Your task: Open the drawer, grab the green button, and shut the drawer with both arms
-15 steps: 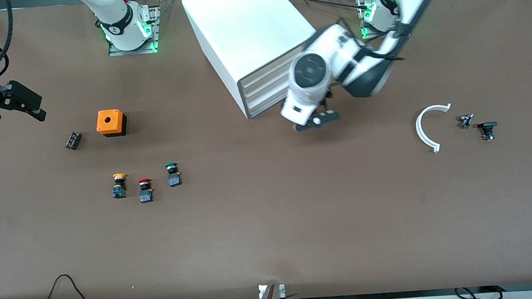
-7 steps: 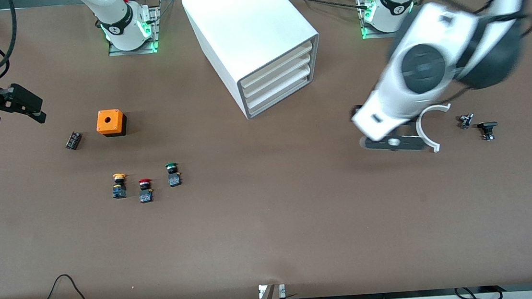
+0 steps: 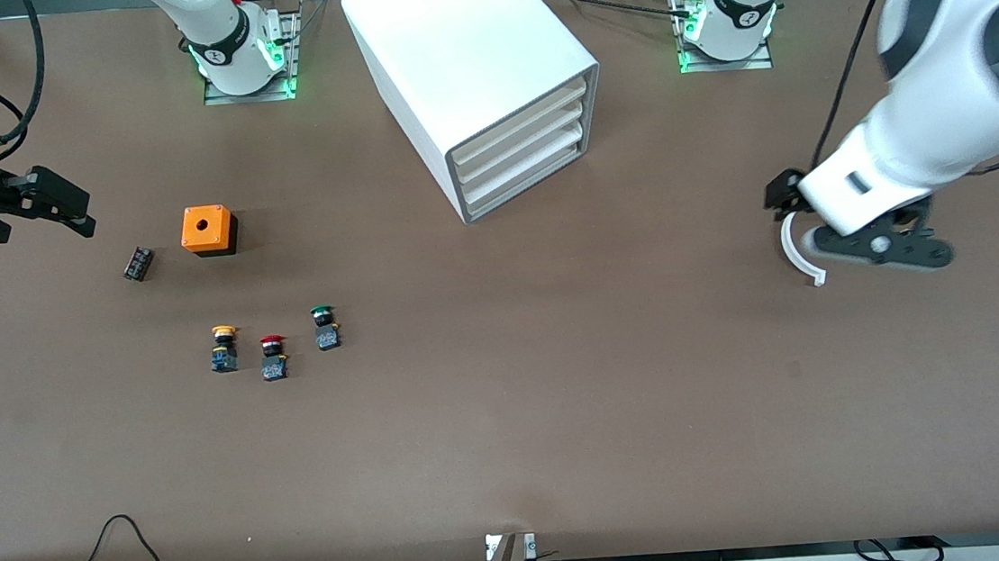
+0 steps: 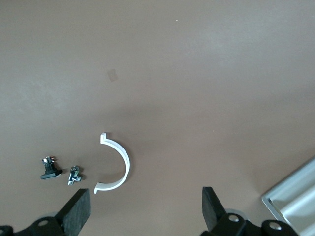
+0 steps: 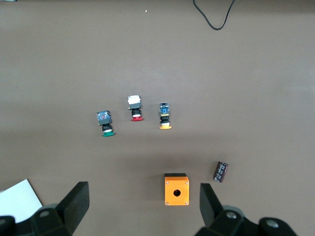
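Observation:
The white cabinet (image 3: 466, 48) stands at the table's far middle with all three drawers pushed in. The lowest drawer (image 3: 527, 178) is shut. The green-capped button (image 3: 324, 327) lies on the table, nearer to the front camera than the cabinet, toward the right arm's end. It also shows in the right wrist view (image 5: 105, 123). My left gripper (image 3: 884, 248) hangs open and empty over the white arc (image 3: 797, 254) near the left arm's end; it also shows in the left wrist view (image 4: 145, 212). My right gripper (image 3: 59, 209) is open and empty (image 5: 142, 204) above the orange box (image 5: 176, 189).
A red-capped button (image 3: 272, 356) and a yellow-capped button (image 3: 223, 348) lie beside the green one. An orange box (image 3: 208, 230) and a small black cylinder (image 3: 137, 262) lie farther from the front camera. Two small black parts (image 4: 50, 169) lie beside the arc (image 4: 118, 164).
My left arm has swung away from the cabinet's front toward the left arm's end of the table, now over the white arc. My right gripper has barely shifted.

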You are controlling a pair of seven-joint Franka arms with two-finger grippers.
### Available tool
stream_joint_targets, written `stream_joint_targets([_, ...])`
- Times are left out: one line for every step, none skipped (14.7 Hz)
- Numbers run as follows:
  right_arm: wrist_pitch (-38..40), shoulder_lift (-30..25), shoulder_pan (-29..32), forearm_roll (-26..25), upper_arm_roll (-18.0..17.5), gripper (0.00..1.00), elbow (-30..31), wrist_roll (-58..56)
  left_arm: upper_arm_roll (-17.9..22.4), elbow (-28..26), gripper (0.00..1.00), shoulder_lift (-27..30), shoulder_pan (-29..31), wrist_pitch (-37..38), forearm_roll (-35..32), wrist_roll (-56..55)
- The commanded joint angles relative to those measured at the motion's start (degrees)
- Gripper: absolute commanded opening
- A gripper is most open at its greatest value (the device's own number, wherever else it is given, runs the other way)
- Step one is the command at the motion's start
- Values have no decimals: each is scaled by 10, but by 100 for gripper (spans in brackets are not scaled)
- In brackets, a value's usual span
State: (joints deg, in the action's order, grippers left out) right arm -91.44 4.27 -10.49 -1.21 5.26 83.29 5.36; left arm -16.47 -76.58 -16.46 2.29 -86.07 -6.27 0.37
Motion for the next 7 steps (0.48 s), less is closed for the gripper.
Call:
stream_joint_targets([1, 7, -1, -9, -2, 99, -16, -4, 92, -121, 100, 96, -24, -65, 54, 72])
stream_joint_targets([1, 10, -1, -10, -2, 99, -16, -4, 112, -158, 100, 125, -24, -96, 57, 88])
stream_joint_targets([1, 11, -2, -10, -2, 99, -16, -4, 126, -188, 100, 148, -24, -110, 57, 113])
stream_joint_targets([1, 12, -2, -10, -2, 99, -16, -4, 128, -205, 100, 163, -26, -115, 57, 121])
stream_joint_targets([-1, 13, -2, -10, -2, 99, -16, -4, 138, -210, 100, 169, -27, -115, 55, 119])
stream_joint_targets([-3, 14, -1, -10, -2, 99, -16, -4, 143, -211, 100, 173, -27, -114, 55, 118])
stream_joint_targets([-5, 14, -1, -10, -3, 99, -16, -4, 143, -208, 100, 173, -26, -109, 52, 112])
